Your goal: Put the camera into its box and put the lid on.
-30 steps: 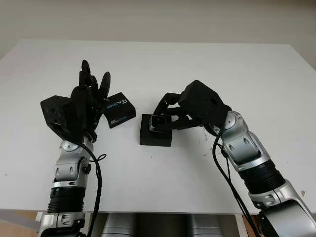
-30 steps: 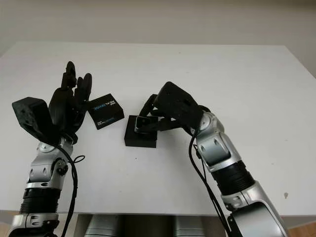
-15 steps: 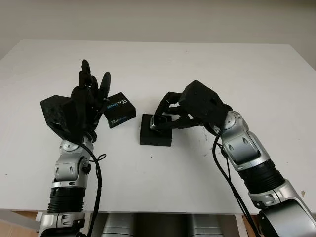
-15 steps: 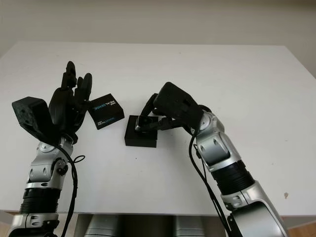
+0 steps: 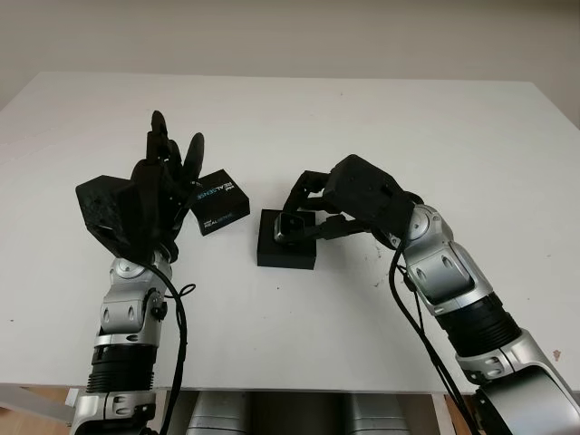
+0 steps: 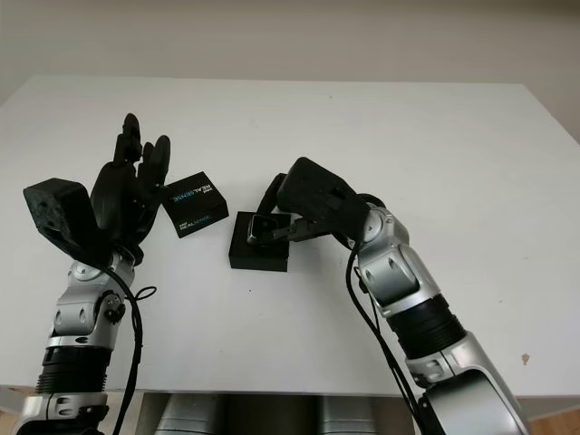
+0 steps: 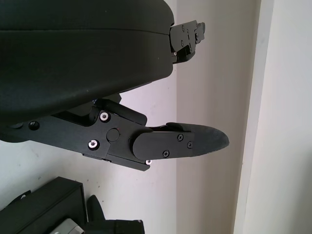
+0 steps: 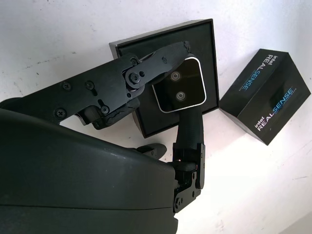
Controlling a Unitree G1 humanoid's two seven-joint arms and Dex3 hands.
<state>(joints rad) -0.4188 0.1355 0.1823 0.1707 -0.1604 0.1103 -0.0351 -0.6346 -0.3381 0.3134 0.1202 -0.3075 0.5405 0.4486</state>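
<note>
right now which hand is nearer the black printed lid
Left. The left hand is raised just beside the black printed lid, open. The right hand is farther off, holding the small silver-rimmed camera over the open black box.

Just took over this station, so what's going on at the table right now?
The right hand is gripping the camera and holding it right over the open black box in the middle of the white table; it isn't seated inside yet. The lid, printed with RealSense lettering, lies on the table just beside the box on the robot's left. The left hand is open, raised next to the lid and holding nothing. The lid is not yet on.
</note>
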